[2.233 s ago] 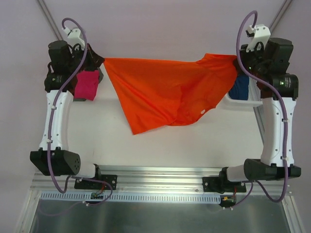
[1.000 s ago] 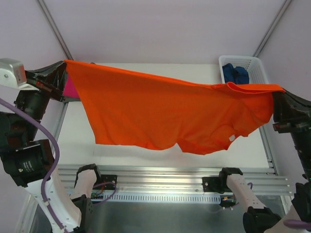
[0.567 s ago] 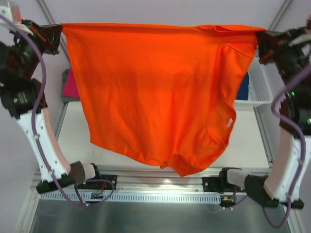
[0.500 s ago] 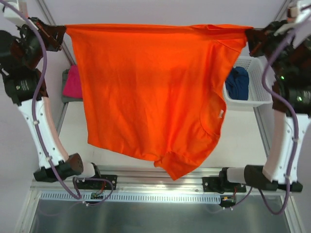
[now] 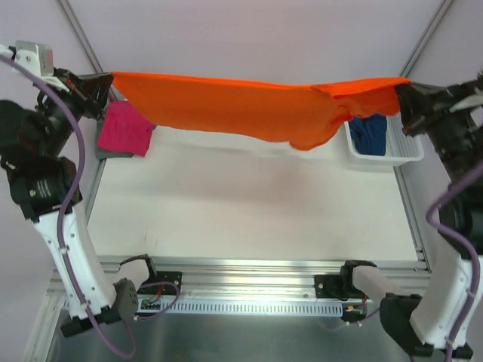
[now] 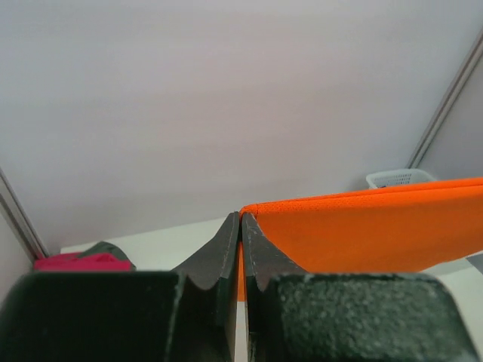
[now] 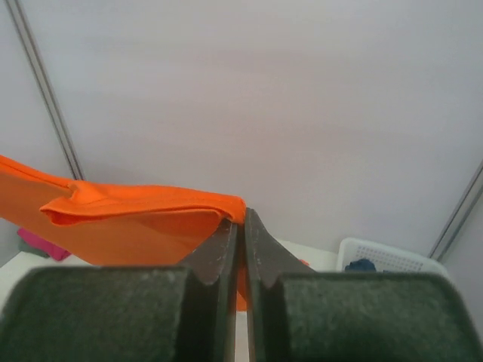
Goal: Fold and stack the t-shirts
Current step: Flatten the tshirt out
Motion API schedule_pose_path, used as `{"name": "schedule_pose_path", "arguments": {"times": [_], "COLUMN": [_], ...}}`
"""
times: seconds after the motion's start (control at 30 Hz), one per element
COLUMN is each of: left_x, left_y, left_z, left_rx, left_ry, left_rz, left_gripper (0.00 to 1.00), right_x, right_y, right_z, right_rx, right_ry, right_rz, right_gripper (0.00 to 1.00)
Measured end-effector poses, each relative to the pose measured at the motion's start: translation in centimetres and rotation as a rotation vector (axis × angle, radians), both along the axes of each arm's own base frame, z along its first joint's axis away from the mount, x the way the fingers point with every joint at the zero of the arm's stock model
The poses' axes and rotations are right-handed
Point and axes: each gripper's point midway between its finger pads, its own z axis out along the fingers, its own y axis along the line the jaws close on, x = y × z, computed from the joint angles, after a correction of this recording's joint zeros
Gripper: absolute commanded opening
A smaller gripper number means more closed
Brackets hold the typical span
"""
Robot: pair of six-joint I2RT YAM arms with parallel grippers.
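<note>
Above your bare table [image 5: 249, 211], your left gripper [image 5: 103, 81] is clamped on one end of the orange t-shirt [image 5: 241, 109] and your right gripper [image 5: 404, 96] on the other. The shirt hangs stretched between them over the far edge. The pink t-shirt [image 5: 124, 128] lies far left, and the blue t-shirt [image 5: 368, 134] sits in the basket [image 5: 392, 157] far right.

Robot lab: aluminium-framed table [image 5: 249, 204], blank walls [image 5: 249, 38]

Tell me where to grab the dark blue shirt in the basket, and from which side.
Pinch a raised fold on top of the crumpled dark blue shirt, coming straight down: the white basket walls it in, leaving only its top open. The stretched orange shirt overlaps the basket's edge in the top view, so probably clear that first.
</note>
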Motion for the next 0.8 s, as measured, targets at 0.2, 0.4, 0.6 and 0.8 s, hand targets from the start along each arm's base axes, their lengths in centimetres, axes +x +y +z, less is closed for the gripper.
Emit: {"name": "schedule_pose_path", "arguments": {"times": [0.2,0.4,0.6,0.8], "left_x": [-7.6,-11.3,-8.7,4.1], "left_y": [-2.2,-2.7,-1.5,2.4], "left_z": [1.6,2.6,3.5,-3.4], "left_rx": [0.055,0.080,0.067,-0.019], "left_ry": [-0.123,-0.177,-0.143,0.138], "left_rz": [0.025,0.082,0.084,0.034], "left_gripper": [0.00,0.00,0.00,0.00], "right_x": [-9.8,-13.6,-11.8,-0.2], "right_y": [0.4,0.7,0.6,0.6], "right_z": [1.7,0.6,0.9,-3.1], "right_rx": [-0.001,-0.004,-0.005,0.001], "right_ry": [-0.138,-0.122,-0.117,0.035], "right_rz": [0.018,0.026,0.023,0.037], "right_gripper": [0.01,0.01,0.01,0.01]}}
